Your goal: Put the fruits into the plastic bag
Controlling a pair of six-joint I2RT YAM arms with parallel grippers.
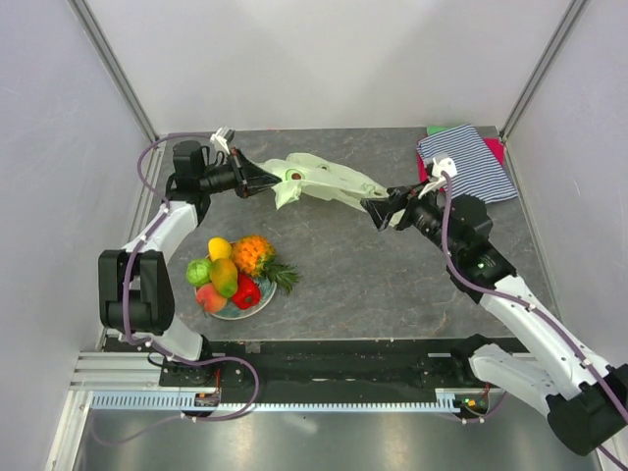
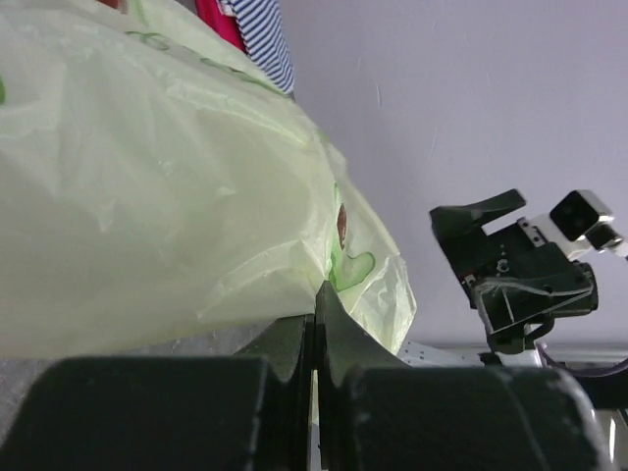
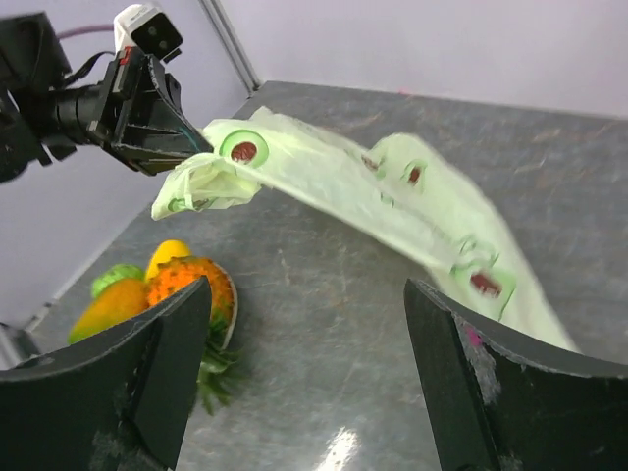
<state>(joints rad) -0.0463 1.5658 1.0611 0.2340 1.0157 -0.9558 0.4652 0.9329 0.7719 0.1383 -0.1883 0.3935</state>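
left pincer clamped on plastic bag, bag stretched lengthwise across to right pincer, that one gaping wide, gripping nothing afaict

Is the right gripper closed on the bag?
No: the right wrist view shows the right gripper with its fingers wide apart and the bag not pinched between them.

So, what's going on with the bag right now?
The left pincer is shut on one end of the plastic bag, holding that end up. The right pincer is open at the bag's other end, its jaws wide apart. The fruits sit piled on a plate, none bagged yet.
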